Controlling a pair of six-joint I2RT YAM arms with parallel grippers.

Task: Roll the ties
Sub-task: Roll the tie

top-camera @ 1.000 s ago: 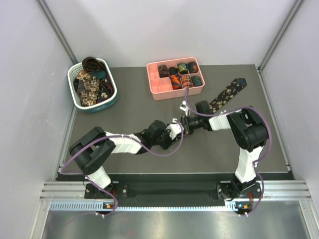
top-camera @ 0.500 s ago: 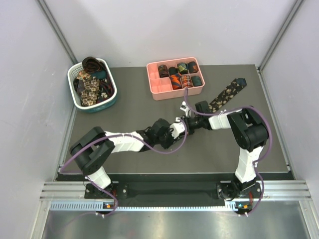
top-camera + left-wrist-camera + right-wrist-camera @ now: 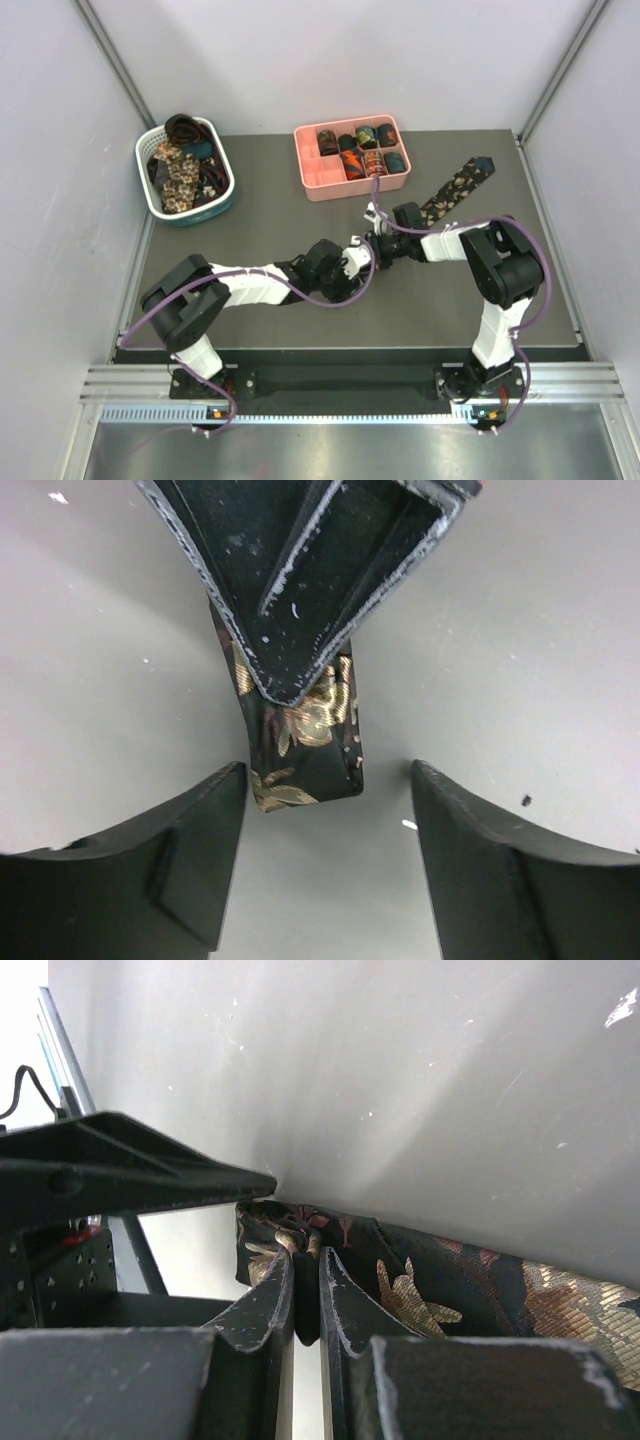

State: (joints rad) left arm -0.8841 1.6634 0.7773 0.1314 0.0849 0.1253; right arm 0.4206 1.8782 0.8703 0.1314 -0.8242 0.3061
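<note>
Looking in, I see my right gripper (image 3: 305, 1265) pinched tight on the folded end of the dark gold-floral fabric tie (image 3: 430, 1285); my left gripper (image 3: 330, 780) gapes wide, the fold between its jaws.

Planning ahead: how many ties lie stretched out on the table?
1: the tie runs from the far right toward centre, its end pinched by the right fingers. Others fill the basket.

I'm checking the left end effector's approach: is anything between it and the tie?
Nothing visible. The tie lies just ahead of the open left end effector; the right end effector pinches its end from the far side.
</note>
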